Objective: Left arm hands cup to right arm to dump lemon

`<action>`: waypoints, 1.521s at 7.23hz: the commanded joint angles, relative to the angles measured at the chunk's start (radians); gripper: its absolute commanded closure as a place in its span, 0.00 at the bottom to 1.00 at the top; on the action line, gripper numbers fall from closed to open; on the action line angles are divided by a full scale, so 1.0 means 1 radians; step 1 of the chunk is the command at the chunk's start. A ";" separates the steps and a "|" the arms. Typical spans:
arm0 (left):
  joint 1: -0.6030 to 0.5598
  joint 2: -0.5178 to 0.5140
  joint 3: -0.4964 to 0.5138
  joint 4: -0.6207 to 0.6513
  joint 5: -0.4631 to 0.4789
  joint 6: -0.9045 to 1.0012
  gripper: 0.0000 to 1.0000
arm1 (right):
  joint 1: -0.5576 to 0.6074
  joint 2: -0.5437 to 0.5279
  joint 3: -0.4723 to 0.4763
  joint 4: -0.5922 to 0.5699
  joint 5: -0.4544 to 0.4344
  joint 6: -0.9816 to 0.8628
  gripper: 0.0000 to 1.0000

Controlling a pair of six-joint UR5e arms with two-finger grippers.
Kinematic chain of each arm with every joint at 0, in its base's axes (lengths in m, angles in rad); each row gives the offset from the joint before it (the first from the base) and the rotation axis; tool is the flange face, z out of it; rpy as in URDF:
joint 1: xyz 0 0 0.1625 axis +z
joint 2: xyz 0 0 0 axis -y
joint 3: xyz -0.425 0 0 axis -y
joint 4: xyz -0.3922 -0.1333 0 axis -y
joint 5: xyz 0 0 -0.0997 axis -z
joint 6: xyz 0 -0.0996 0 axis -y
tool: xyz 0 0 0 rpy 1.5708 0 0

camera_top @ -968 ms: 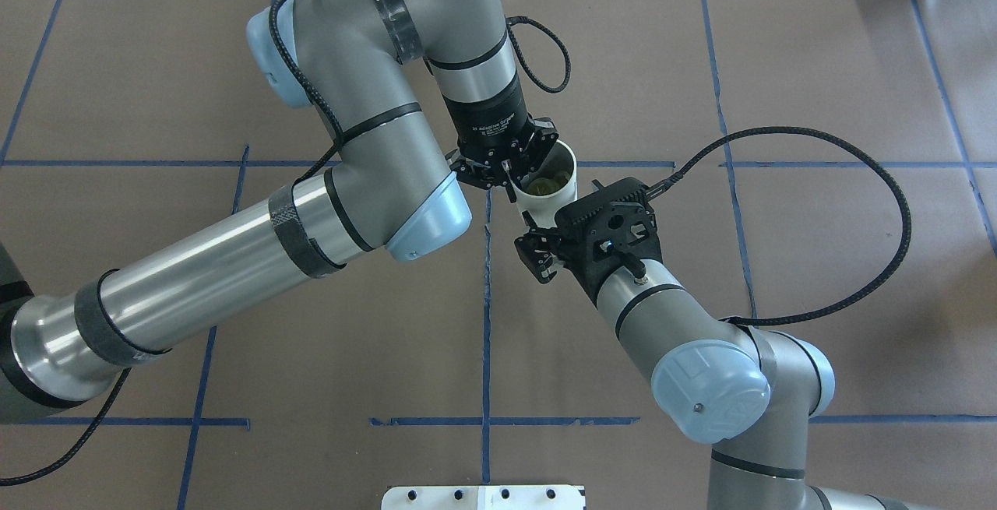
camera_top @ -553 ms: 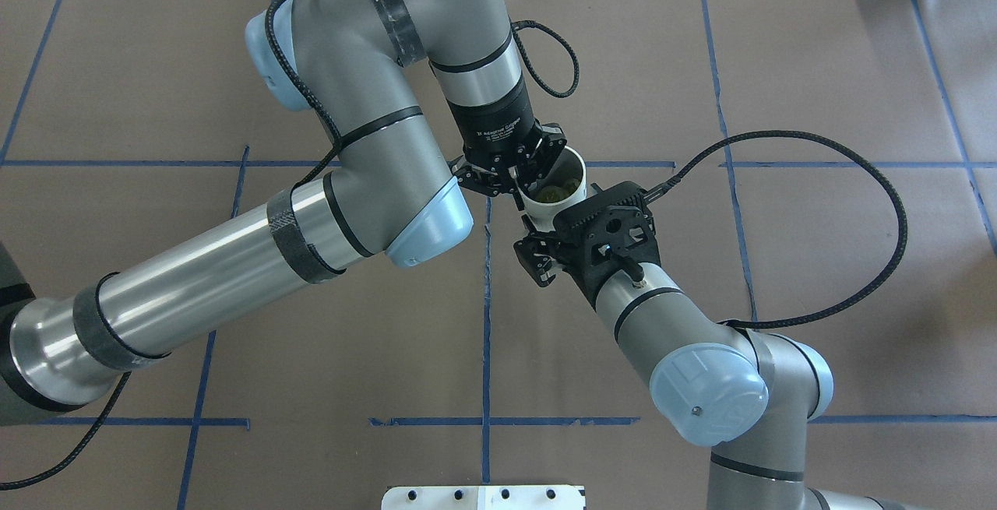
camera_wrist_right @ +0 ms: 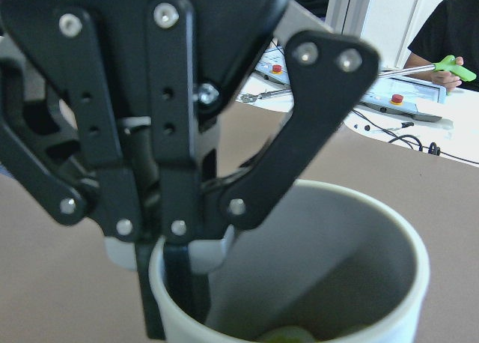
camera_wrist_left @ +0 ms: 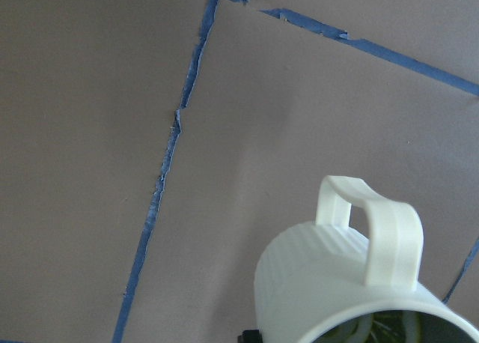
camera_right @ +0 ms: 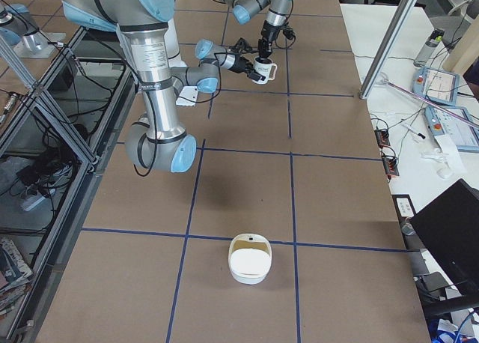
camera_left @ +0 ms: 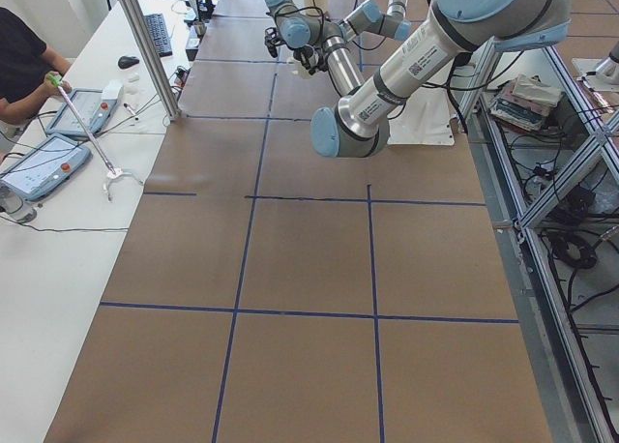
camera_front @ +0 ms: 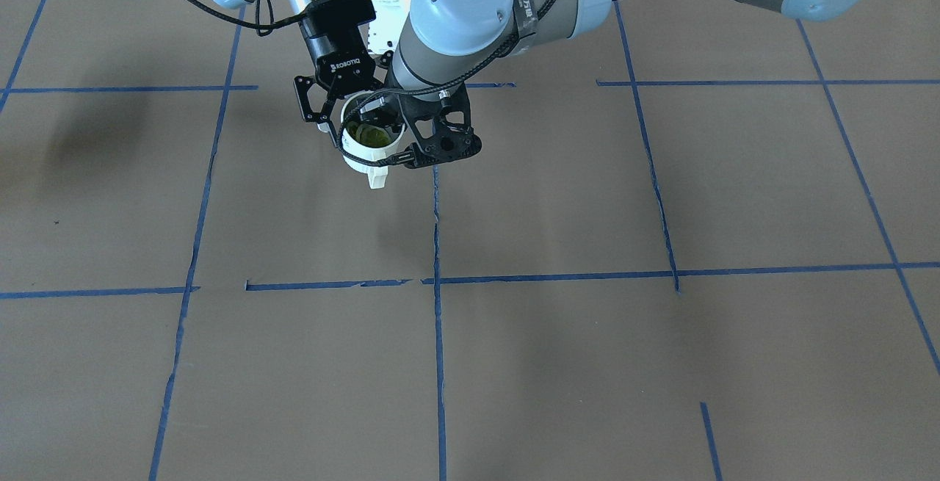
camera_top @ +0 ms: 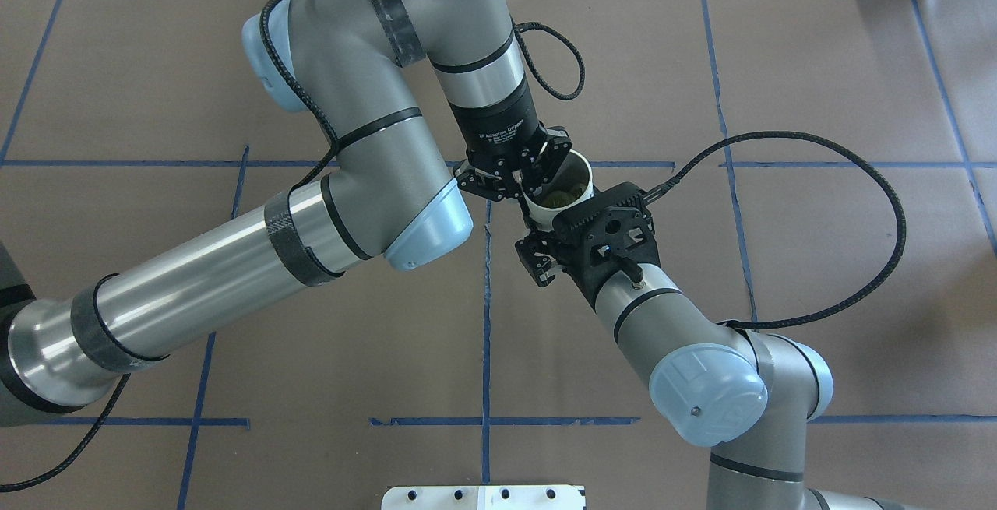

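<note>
While aloft, cup [camera_front: 363, 159]: lemon [camera_front: 366, 134] inside, midway between long edges of bench [camera_top: 311, 432]
Left gripper [camera_top: 520, 183]: clamped on rim
Right gripper [camera_front: 344, 108]: spread wide beside it

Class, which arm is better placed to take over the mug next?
Right: the right gripper is open at the white mug's side; the left gripper is shut on its rim.

The left arm [camera_top: 234, 261] comes in from above with its elbow folded and its wrist angled steeply down. Its end effector [camera_top: 526, 183] is clamped on the rim of the cup [camera_top: 543, 212], one finger inside and one outside. The right arm [camera_top: 670, 323] stretches diagonally toward it. Its end effector [camera_top: 539, 259] has its fingers spread, just beside the left one.
</note>
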 commanded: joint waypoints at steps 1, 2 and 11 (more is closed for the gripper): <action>0.000 -0.002 -0.001 0.000 -0.014 -0.001 0.66 | -0.003 -0.001 -0.002 0.000 -0.002 -0.006 0.65; 0.000 -0.002 -0.005 -0.008 -0.009 0.001 0.01 | -0.005 -0.003 0.000 0.000 -0.002 -0.006 0.77; -0.135 0.107 -0.222 -0.051 0.005 -0.048 0.00 | 0.142 -0.298 0.126 0.044 -0.063 0.255 0.84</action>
